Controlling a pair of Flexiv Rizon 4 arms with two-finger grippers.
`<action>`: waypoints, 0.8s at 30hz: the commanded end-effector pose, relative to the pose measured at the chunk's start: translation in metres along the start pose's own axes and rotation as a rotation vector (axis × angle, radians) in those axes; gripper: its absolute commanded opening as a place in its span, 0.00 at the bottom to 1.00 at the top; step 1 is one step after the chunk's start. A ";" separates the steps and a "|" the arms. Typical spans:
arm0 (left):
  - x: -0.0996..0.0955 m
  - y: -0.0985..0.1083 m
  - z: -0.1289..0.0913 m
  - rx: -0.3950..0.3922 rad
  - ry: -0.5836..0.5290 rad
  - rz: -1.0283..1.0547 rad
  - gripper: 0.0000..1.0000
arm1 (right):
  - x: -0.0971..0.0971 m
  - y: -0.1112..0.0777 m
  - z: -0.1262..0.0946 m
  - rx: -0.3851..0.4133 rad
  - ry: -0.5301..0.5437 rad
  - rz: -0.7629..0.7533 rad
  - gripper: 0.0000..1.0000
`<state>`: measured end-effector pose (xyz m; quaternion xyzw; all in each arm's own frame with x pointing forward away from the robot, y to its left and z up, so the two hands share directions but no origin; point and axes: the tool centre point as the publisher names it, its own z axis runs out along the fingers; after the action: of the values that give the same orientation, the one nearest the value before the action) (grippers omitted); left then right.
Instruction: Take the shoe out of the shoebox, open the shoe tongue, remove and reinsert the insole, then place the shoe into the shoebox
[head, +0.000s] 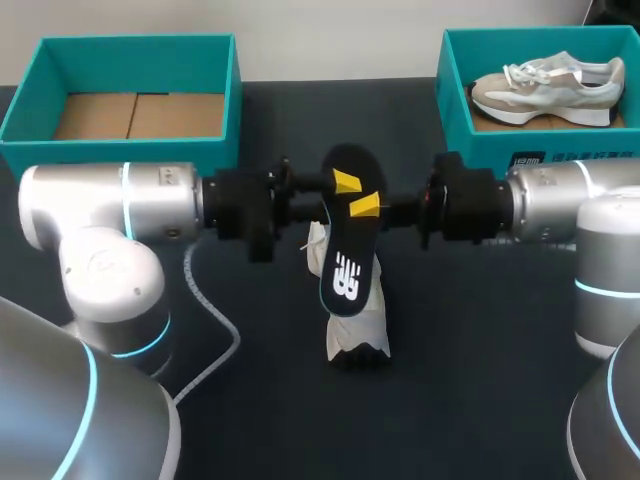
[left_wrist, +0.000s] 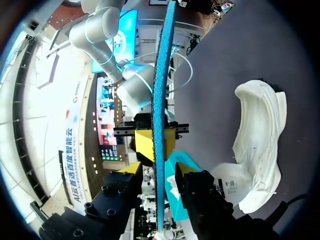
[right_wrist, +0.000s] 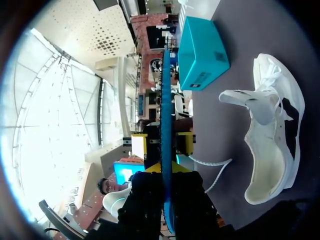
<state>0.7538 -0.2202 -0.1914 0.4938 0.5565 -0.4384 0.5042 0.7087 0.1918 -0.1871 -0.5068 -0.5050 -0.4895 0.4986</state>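
A black insole (head: 350, 240) with a blue underside hangs above the table's middle, over a white shoe (head: 356, 325) standing on the dark table. My right gripper (head: 368, 207) comes in from the right and is shut on the insole (right_wrist: 165, 100), its fingers tight against both faces. From the left, my left gripper (head: 343, 184) has its yellow tips on either side of the same insole (left_wrist: 161, 75), with gaps showing, so it is open. The shoe (left_wrist: 260, 145) stands on its sole below both grippers, its mouth (right_wrist: 272, 145) spread wide.
An empty teal shoebox (head: 130, 70) stands at the back left. At the back right, a second teal box (head: 455, 90) holds another pale sneaker (head: 545, 85). A white cable (head: 215, 320) trails on the table near my left arm.
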 end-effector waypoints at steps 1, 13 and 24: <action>0.002 -0.001 0.008 -0.008 -0.005 -0.001 0.39 | -0.001 0.000 0.004 -0.002 -0.001 0.000 0.00; 0.005 -0.002 0.011 -0.011 -0.007 -0.015 0.13 | -0.002 -0.002 0.004 -0.012 0.002 0.001 0.00; 0.004 -0.003 0.013 -0.012 -0.007 -0.039 0.00 | -0.004 -0.003 0.002 -0.016 0.005 -0.002 0.00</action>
<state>0.7542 -0.2305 -0.1966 0.4788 0.5647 -0.4473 0.5018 0.7080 0.1934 -0.1902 -0.5067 -0.5024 -0.4927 0.4981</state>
